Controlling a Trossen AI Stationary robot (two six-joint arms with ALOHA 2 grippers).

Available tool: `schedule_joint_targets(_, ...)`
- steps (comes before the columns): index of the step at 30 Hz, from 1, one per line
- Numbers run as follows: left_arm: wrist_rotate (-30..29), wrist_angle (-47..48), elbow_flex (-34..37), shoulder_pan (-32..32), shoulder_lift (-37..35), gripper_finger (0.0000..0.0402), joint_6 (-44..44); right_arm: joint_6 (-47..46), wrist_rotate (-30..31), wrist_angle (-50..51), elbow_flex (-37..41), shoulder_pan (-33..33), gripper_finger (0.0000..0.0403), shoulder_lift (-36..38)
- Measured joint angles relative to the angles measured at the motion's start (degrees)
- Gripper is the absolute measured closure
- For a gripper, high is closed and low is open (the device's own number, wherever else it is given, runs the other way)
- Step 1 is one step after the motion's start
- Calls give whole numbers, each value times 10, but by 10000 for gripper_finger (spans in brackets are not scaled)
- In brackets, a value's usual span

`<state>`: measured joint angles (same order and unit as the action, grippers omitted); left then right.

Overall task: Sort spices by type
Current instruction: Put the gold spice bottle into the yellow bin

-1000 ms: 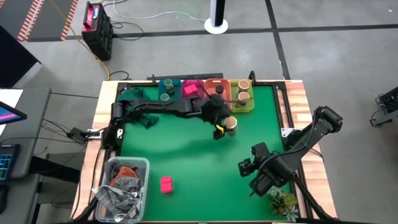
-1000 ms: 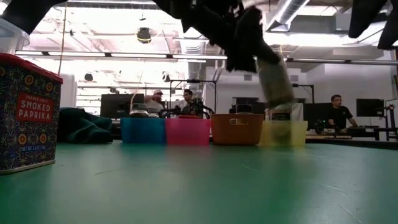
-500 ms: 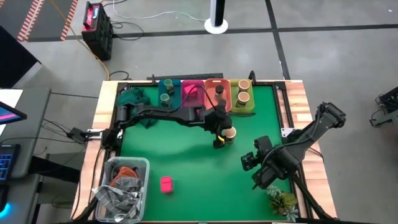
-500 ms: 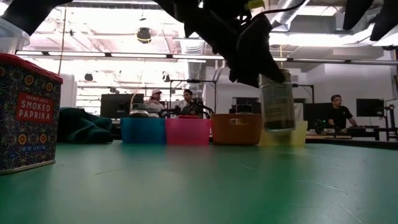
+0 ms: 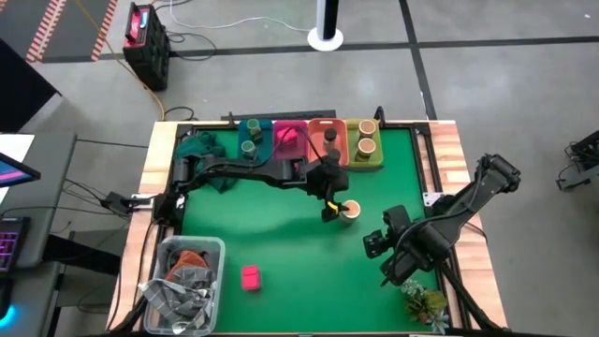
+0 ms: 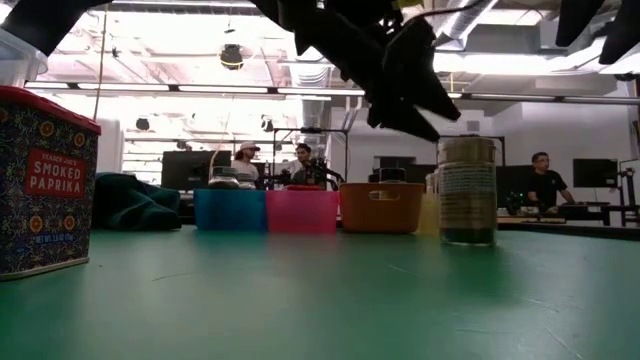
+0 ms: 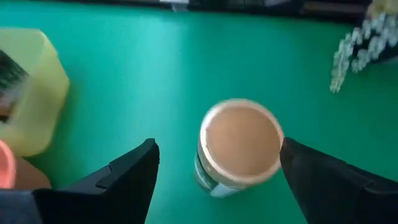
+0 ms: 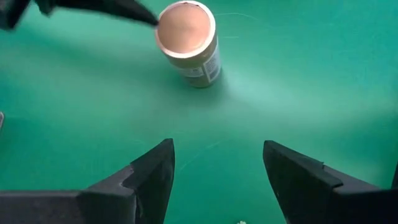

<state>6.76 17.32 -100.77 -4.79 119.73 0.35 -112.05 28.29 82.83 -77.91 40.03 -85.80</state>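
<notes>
Green tabletop point(image 5: 281, 243) bears a tan-lidded jar point(image 5: 349, 210) under the left claw point(image 5: 334, 208), spread wide, empty.

"SMOKED PAPRIKA" on a patterned tin point(image 6: 45, 180), small print above it unreadable

1. The round jar point(image 5: 349, 210) stands upright on the tabletop point(image 5: 281, 243), in front of the row of bins point(image 5: 312, 142) along the back edge.
2. The left tool point(image 5: 332, 198) hovers just above and beside the jar.
3. The right tool point(image 5: 376, 247) is near the jar, toward the front right.
4. The box point(image 5: 250, 277) lies well apart from the jar, front left.
</notes>
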Motion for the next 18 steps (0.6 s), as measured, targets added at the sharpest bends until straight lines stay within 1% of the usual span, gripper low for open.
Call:
schedule_joint_targets(4, 0, -2, 0, -12, -24, 81, -6, 0, 0, -1, 0, 1, 132, 0)
schedule_joint_targets(7, -1, 15, 0, -22, -43, 81, -6, 4, 1, 2, 0, 0, 132, 0)
schedule_joint_targets(9, -1, 27, 0, -29, -57, 81, -6, 25, 0, -2, 0, -9, 132, 0)
schedule_joint_targets(13, -1, 53, 0, -44, -86, 81, -6, 109, 1, -28, 0, -43, 132, 0)
schedule_joint_targets(18, -15, 68, 0, -60, -106, 81, 5, 263, 1, -74, 0, -110, 132, 0)
